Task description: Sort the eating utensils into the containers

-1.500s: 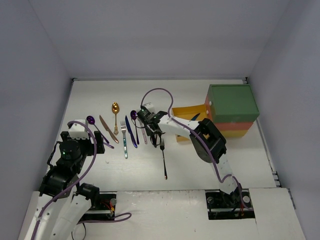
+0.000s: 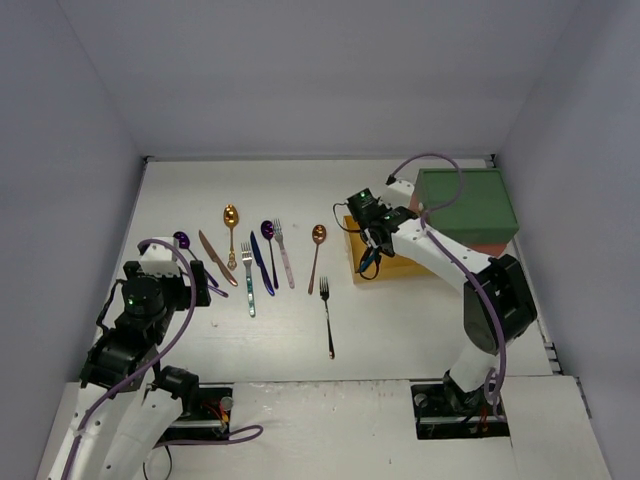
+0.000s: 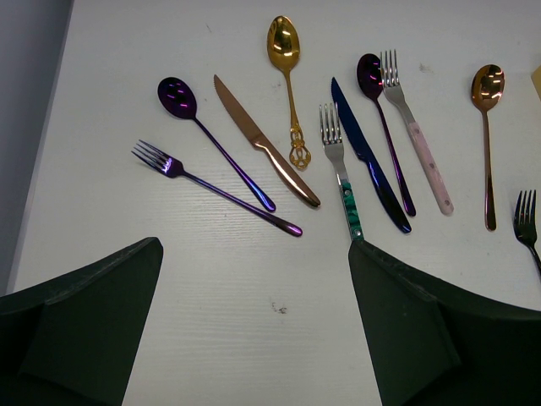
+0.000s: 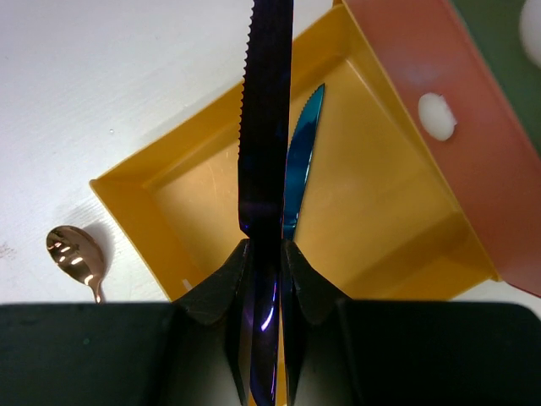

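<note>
My right gripper (image 4: pixel 265 245) is shut on a dark purple knife (image 4: pixel 265 127), held over the pulled-out yellow drawer (image 4: pixel 397 203) of the containers (image 2: pixel 465 205). A teal knife (image 4: pixel 303 161) lies inside that drawer. On the table lies a row of eating utensils: a purple spoon (image 3: pixel 177 96), purple fork (image 3: pixel 211 188), copper knife (image 3: pixel 262 148), gold spoon (image 3: pixel 285 51), teal-handled fork (image 3: pixel 338 161), dark blue knife (image 3: pixel 363 152), pink-handled fork (image 3: pixel 418 144), copper spoon (image 2: pixel 317 240) and black fork (image 2: pixel 326 315). My left gripper (image 3: pixel 254 338) hovers open just short of the row, with nothing between its fingers.
The red-orange drawer (image 4: pixel 439 127) and the green top box (image 4: pixel 507 68) are shut above the yellow one. Grey walls enclose the white table (image 2: pixel 400 320) on three sides. The container block stands at the far right.
My right arm has swung from above the utensil row to over the yellow drawer, carrying the knife. The copper spoon it covered now shows. The left arm has not moved.
</note>
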Motion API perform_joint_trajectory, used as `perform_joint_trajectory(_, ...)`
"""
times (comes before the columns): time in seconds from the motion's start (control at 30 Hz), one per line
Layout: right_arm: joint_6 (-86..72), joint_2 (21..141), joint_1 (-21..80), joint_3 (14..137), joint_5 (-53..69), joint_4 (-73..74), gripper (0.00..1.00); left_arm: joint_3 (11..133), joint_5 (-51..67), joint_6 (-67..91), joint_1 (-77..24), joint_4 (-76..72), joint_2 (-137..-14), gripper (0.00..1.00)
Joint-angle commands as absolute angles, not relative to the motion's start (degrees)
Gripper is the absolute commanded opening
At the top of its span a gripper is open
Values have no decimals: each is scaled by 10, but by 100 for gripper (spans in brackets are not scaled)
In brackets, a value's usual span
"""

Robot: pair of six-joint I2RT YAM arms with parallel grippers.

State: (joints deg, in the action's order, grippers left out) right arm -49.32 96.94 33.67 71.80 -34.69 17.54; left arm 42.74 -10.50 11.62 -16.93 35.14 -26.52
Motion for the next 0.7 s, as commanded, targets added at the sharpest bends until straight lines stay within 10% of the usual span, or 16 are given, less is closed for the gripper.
perform_joint_trajectory(0.0,-546,977,335,701,-361,156,0,436,-105,122,-172,310,-278,90)
perform_joint_trajectory(0.2,-579,990,345,679,-351,154,4,436,-105,122,-171,311,-279,91)
perform_joint_trajectory(0.67,-415,949,413,753,-378,154,58,436,-106,122,-171,310,-278,91)
